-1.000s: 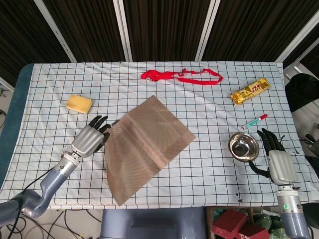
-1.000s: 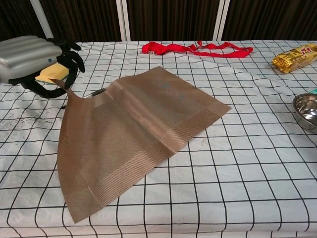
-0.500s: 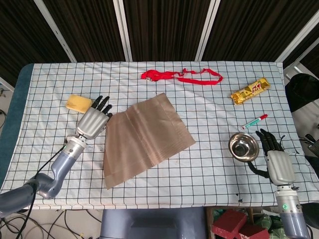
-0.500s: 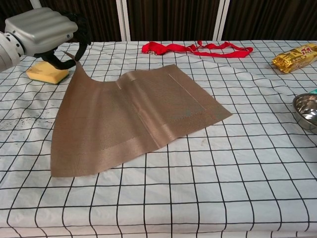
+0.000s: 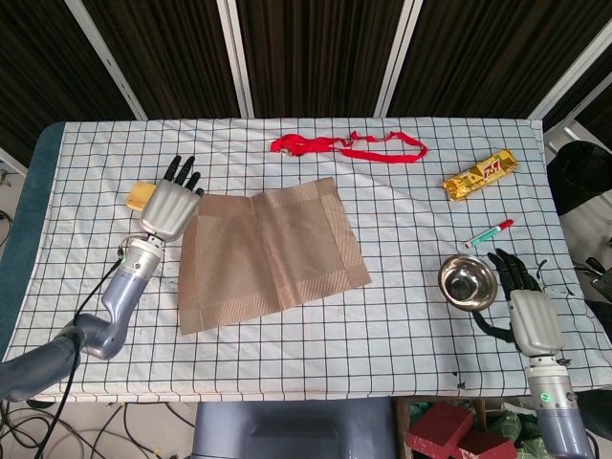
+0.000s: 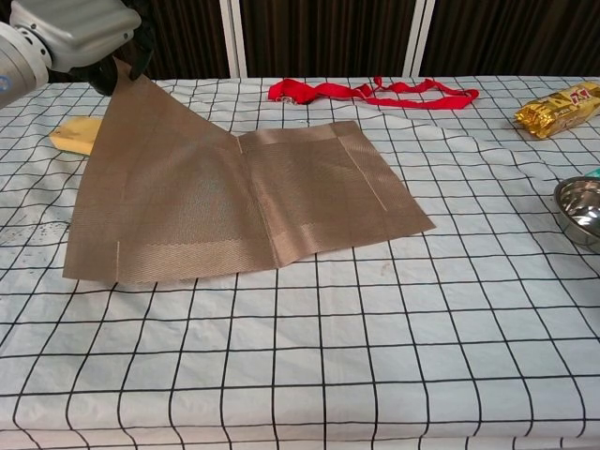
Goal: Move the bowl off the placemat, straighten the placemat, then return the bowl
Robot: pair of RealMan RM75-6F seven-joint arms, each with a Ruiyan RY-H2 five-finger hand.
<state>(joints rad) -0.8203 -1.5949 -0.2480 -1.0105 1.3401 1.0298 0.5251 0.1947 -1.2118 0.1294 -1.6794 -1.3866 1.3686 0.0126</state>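
The brown woven placemat (image 5: 263, 253) (image 6: 234, 202) lies at the table's middle, its left part lifted off the cloth. My left hand (image 5: 168, 206) (image 6: 70, 28) pinches the mat's far left corner and holds it up. The steel bowl (image 5: 468, 282) (image 6: 581, 208) sits on the checked cloth at the right, off the mat. My right hand (image 5: 531, 311) hovers beside the bowl with fingers spread along its rim and nothing in them.
A yellow sponge (image 5: 141, 194) (image 6: 77, 134) lies just left of my left hand. A red ribbon (image 5: 346, 145) (image 6: 375, 92) lies at the back, a gold snack packet (image 5: 480, 175) (image 6: 558, 106) at the back right, and a marker pen (image 5: 489, 233) beside the bowl.
My left hand has carried the placemat's corner away from me and leftward, turning the mat from a diagonal lie to nearly square with the table. The right hand and bowl have stayed put.
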